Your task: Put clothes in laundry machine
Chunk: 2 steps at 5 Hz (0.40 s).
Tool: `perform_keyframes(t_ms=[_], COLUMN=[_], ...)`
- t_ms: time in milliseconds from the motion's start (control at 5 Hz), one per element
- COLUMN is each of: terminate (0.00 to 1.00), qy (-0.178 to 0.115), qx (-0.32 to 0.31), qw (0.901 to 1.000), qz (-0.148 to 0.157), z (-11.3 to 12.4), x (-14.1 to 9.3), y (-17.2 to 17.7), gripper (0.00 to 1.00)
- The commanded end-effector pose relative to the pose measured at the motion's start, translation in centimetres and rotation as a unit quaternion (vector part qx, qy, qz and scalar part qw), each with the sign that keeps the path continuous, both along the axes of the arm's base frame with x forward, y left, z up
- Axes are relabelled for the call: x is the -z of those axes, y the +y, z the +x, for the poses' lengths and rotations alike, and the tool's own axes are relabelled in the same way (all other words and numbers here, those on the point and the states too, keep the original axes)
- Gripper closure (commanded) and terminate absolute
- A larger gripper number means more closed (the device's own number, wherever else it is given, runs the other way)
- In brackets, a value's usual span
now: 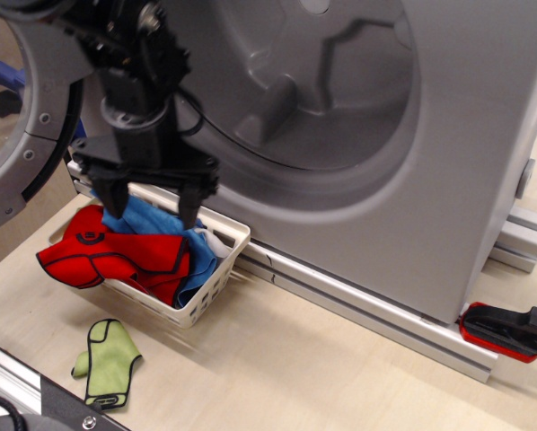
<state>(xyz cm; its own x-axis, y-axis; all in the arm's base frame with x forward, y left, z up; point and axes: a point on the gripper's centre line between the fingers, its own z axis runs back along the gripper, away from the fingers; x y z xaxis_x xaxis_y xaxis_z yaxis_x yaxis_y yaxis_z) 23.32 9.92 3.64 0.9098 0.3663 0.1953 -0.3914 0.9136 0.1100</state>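
While the tool (149, 202) hangs with fingers apart, the clothes (129, 247) lie directly beneath it, near the table's left edge.

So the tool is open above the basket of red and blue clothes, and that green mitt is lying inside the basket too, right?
Not quite. The green mitt lies on the table in front of the basket, not inside it, as the observation.image view shows. The rest holds: the tool is open above the basket of red and blue clothes.
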Motion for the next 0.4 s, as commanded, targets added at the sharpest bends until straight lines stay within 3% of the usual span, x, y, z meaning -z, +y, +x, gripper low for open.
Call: perform_keyframes(t_ms=[0, 200], terminate=[0.00, 0.00], qy=[-0.013, -0.010], qx=[-0.030, 0.004], qw=[0.9995, 0.9994], qz=[0.004, -0.032], z=[0.01, 0.08], x=[2.46, 3.41], y=[2.74, 2.68], gripper=[0.00, 0.00])
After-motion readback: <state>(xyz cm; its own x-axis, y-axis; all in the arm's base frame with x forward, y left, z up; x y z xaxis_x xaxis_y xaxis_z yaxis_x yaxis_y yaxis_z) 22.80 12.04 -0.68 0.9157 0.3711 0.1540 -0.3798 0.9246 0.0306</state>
